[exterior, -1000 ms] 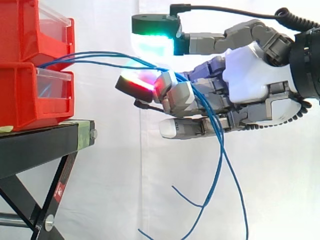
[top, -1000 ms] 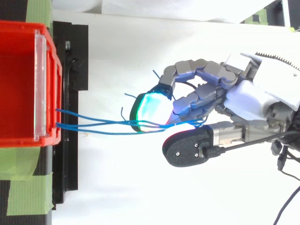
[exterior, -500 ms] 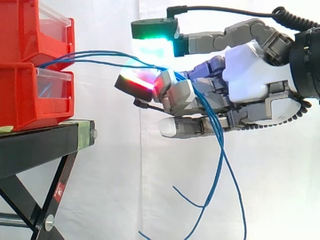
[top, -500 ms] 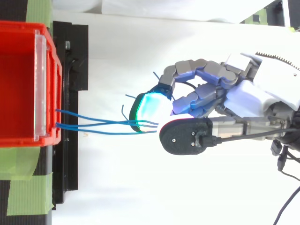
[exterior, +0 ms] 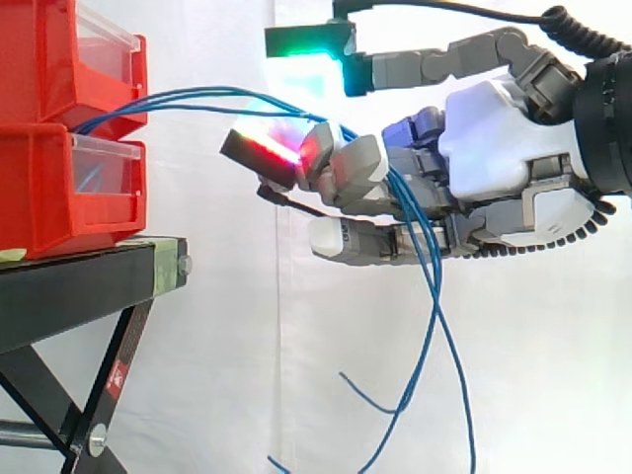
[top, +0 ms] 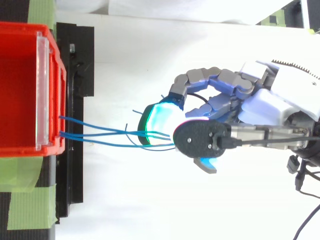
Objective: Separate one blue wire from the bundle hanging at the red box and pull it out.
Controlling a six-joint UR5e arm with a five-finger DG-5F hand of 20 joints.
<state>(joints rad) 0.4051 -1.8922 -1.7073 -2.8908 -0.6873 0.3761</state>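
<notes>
The hand (exterior: 494,148) had its fingers curled around the blue wires (exterior: 178,99). The wires ran sideways, left from the hand to the red box (exterior: 59,188), with loose ends hanging down.

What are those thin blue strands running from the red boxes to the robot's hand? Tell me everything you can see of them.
They are several thin blue wires, smooth and flexible like plastic-coated cable. They leave the front of the stacked red bins, run close together and nearly level across the gap, and pass through the hand, whose curled fingers close around them. Below the hand they droop in loose curves, their free ends dangling apart in the air.
</notes>
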